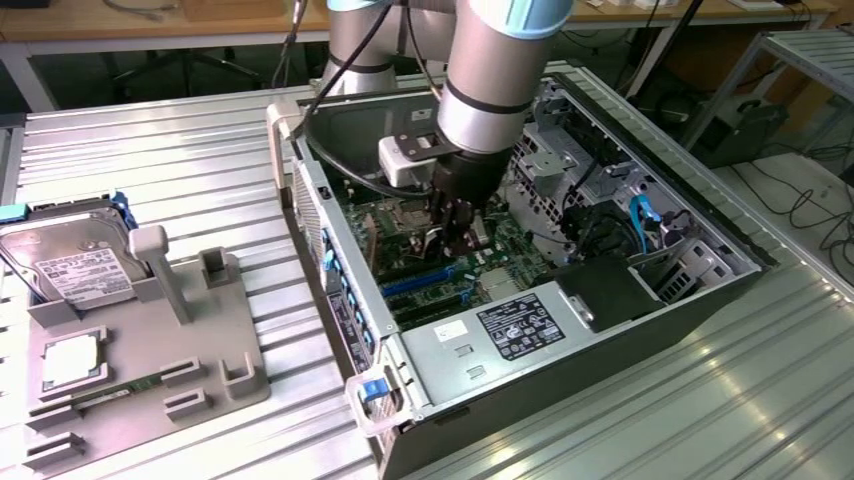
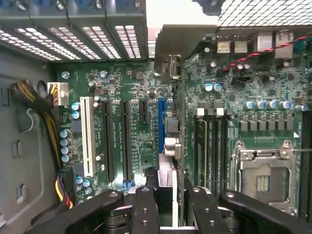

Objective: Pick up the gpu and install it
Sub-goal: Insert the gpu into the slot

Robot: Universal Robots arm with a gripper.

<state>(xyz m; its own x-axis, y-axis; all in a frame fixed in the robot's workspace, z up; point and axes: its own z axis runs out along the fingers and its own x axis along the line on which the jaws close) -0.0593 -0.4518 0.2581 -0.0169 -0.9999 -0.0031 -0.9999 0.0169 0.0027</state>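
In the wrist view the gpu [image 2: 169, 146] appears edge-on as a thin upright card with a silver bracket end. It stands just to the right of the blue slot [image 2: 162, 122] of the green motherboard [image 2: 122, 83]. My gripper [image 2: 170, 197] is shut on the card's near edge, one black finger [image 2: 146, 207] on each side. In the exterior view the gripper [image 1: 451, 232] reaches down into the open computer case [image 1: 534, 330], with the gpu [image 1: 441, 245] a dark sliver between its fingers just above the board. Whether the card touches the slot I cannot tell.
Black and white slots [image 2: 88, 136] lie beside the blue one, with a CPU socket [image 2: 263, 175] and a yellow-black cable bundle [image 2: 34, 97] nearby. On the exterior view's left, a grey fixture [image 1: 147, 370] holds a silver hard drive [image 1: 74, 265] and a memory stick [image 1: 114, 392].
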